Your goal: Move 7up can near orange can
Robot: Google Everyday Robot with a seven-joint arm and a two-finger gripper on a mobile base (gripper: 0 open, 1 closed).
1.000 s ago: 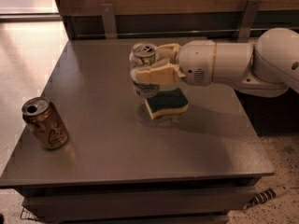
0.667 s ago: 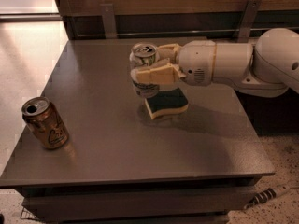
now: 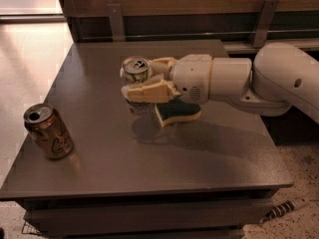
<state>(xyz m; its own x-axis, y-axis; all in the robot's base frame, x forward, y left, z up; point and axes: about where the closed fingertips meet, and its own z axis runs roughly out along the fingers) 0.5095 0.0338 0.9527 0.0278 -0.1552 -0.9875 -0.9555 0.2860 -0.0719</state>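
The gripper (image 3: 137, 79) is sitting over the middle of the table (image 3: 99, 178), clamped around the 7up can (image 3: 135, 67), with one cream finger (image 3: 149, 91) crossing the can's front and the other pressing in from behind. The change from a second ago: gripper and can are now sitting a bit further left and slightly nearer the table's front edge, so the carry is getting under way. The orange can (image 3: 48, 131) is standing upright near the front-left corner, same spot as before. The green-and-tan sponge (image 3: 177, 111) is lying just right of the can under the wrist, also unmoved. The 7up can is staying upright in the grasp and its shadow is falling below it on the tabletop, so it is probably riding several centimetres off the surface, though I can't confirm that. The white arm (image 3: 284, 78) is reaching in from the right. The two cans are still well apart, so most of the travel is remaining. In my view the next stretch is calling for a leftward, frontward sweep, stopping beside the orange can without knocking it, since it is sitting near the table's edge.
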